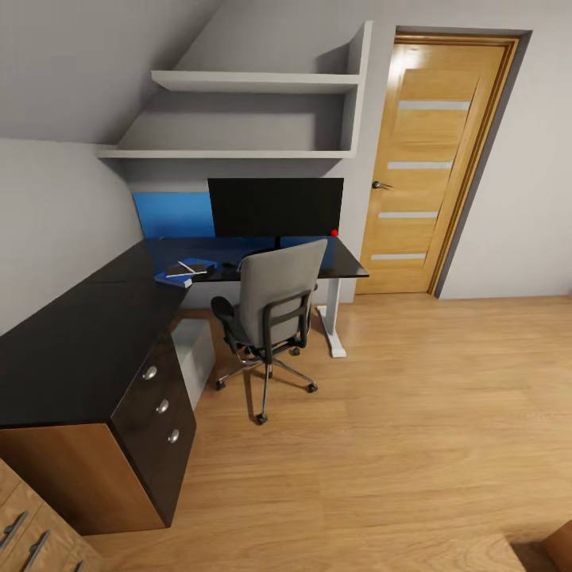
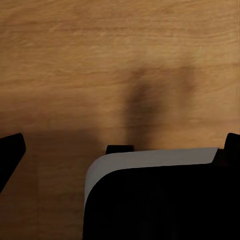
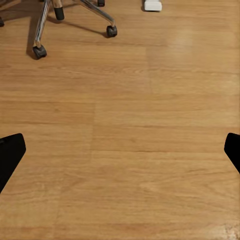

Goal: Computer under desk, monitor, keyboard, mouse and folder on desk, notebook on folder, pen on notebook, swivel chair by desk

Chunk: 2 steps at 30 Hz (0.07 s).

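Note:
The black monitor [image 1: 276, 206] stands at the back of the black L-shaped desk [image 1: 87, 334]. A grey swivel chair [image 1: 274, 306] faces the desk with its back to me, so its seat and any folder on it are hidden. On the desk left of the chair lies a blue notebook [image 1: 184, 272] with something dark on it. A small dark mouse-like lump [image 1: 229, 264] sits beside it. A pale grey computer case [image 1: 195, 349] stands on the floor under the desk. My left gripper [image 2: 121, 150] and right gripper [image 3: 121, 152] are both open over the wooden floor, holding nothing.
A wooden door [image 1: 429, 159] is at the back right, and white shelves [image 1: 254, 79] hang above the desk. The desk's drawer unit [image 1: 159, 413] is near my left. In the right wrist view are the chair's castors [image 3: 40, 51] and the desk's white foot [image 3: 152, 5].

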Available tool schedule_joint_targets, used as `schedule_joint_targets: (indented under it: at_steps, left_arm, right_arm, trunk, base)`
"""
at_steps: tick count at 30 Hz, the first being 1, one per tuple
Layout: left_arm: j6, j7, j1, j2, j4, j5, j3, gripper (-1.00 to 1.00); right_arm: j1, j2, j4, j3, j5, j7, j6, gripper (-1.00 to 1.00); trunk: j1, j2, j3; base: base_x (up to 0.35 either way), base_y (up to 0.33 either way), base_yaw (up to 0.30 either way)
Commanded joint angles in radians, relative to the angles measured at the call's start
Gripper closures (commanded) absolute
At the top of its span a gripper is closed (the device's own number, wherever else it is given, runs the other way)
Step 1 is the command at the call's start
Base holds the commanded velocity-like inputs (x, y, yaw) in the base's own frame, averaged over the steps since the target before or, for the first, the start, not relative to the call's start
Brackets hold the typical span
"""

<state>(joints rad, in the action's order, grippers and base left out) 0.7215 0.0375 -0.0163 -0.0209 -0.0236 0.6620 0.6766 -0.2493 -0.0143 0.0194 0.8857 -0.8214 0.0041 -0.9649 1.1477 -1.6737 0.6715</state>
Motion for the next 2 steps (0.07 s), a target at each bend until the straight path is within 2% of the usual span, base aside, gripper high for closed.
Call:
schedule_joint_targets:
  at_steps: [1, 2]
  left_arm:
    - [0.001, 0.004, -0.001, -0.001, -0.003, 0.006, 0.009, -1.0]
    - [0.001, 0.004, -0.001, -0.001, -0.003, 0.006, 0.009, -1.0]
  right_arm:
    - [-0.001, 0.0, 0.002, 0.008, -0.007, 0.0, -0.003, -1.0]
    - [-0.001, 0.0, 0.002, 0.008, -0.007, 0.0, -0.003, -1.0]
  trunk:
    - [0.0, 0.0, 0.001]
    - [0.0, 0.0, 0.001]
  base:
    - [0.0, 0.0, 0.0]
    - [0.0, 0.0, 0.0]
